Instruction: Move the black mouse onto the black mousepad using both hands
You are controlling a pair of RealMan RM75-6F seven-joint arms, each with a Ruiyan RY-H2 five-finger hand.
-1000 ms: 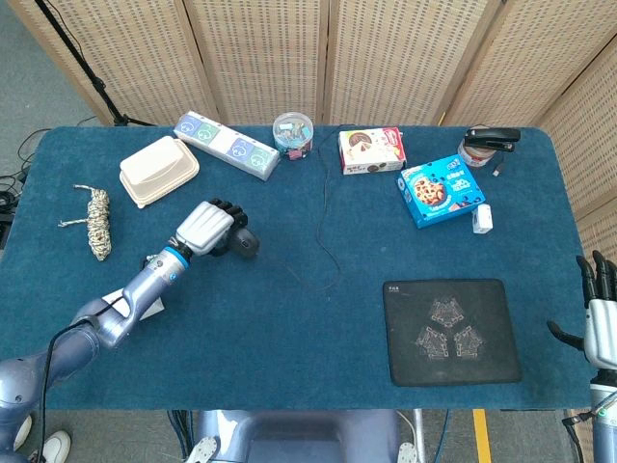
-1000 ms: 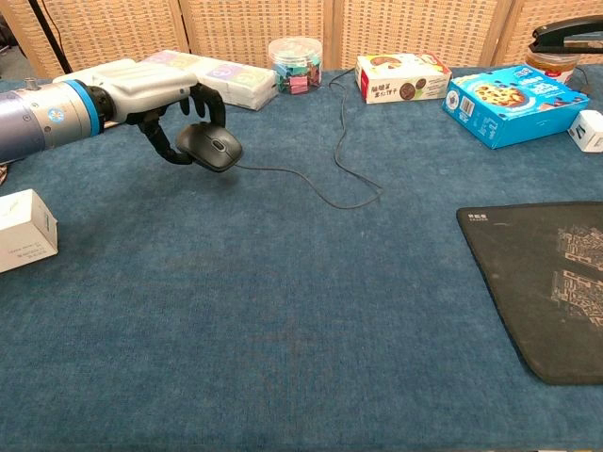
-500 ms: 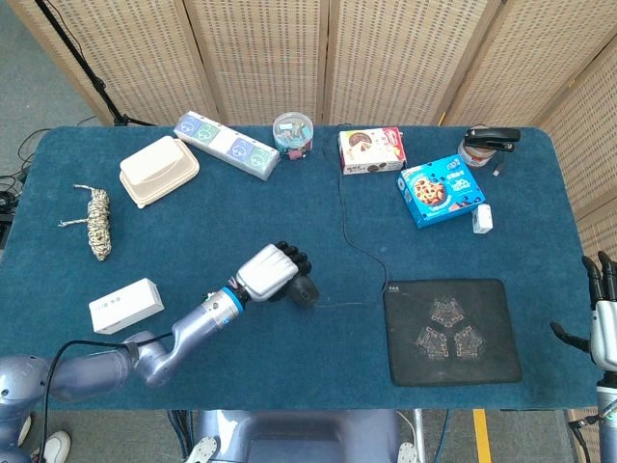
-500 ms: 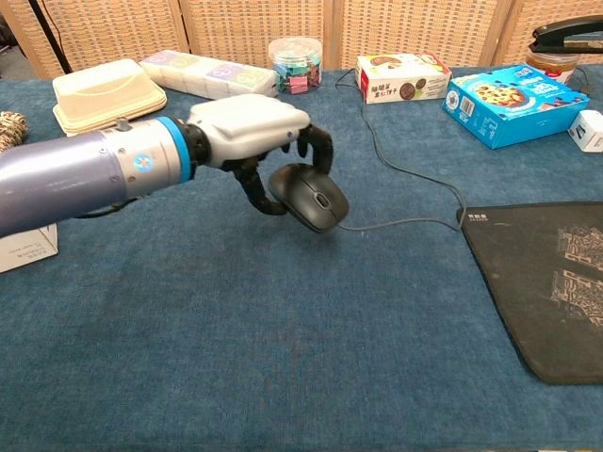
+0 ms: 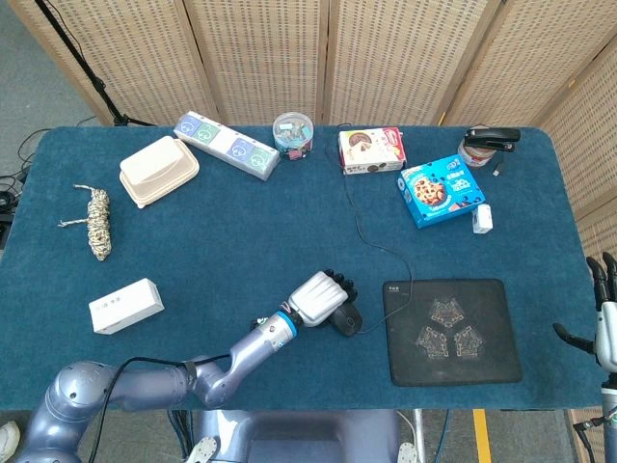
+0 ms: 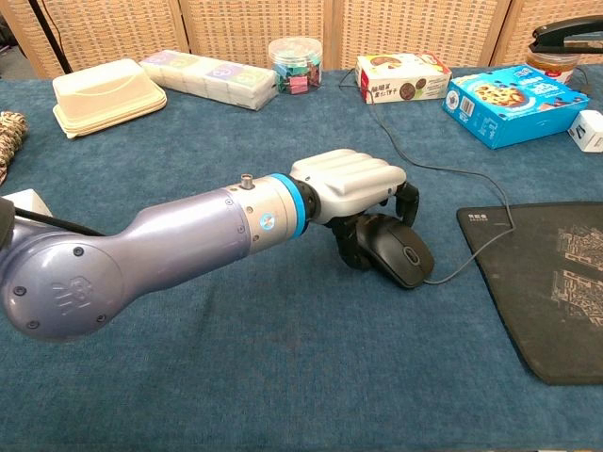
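My left hand [image 5: 319, 299] [image 6: 361, 193] grips the black mouse [image 5: 347, 320] [image 6: 399, 258] from above, low over the blue cloth a little left of the black mousepad [image 5: 451, 330] [image 6: 546, 282]. The mouse's cable [image 5: 371, 236] [image 6: 452, 188] trails back toward the far boxes. At the table's right edge my right hand [image 5: 604, 323] stands with its fingers spread, holding nothing; the chest view does not show it.
A small white box [image 5: 124, 306] lies at the front left, a rope bundle [image 5: 97, 222] at the left edge. Along the back stand a beige container [image 5: 158, 170], a long box [image 5: 226, 145], a clip jar [image 5: 293, 135], a brownie box [image 5: 371, 150], a blue cookie box [image 5: 441, 190] and a stapler [image 5: 492, 137].
My left hand has carried the mouse rightward and toward the front, from the table's left-middle to just beside the mousepad. The cable has swung along with it. The right hand has barely moved.
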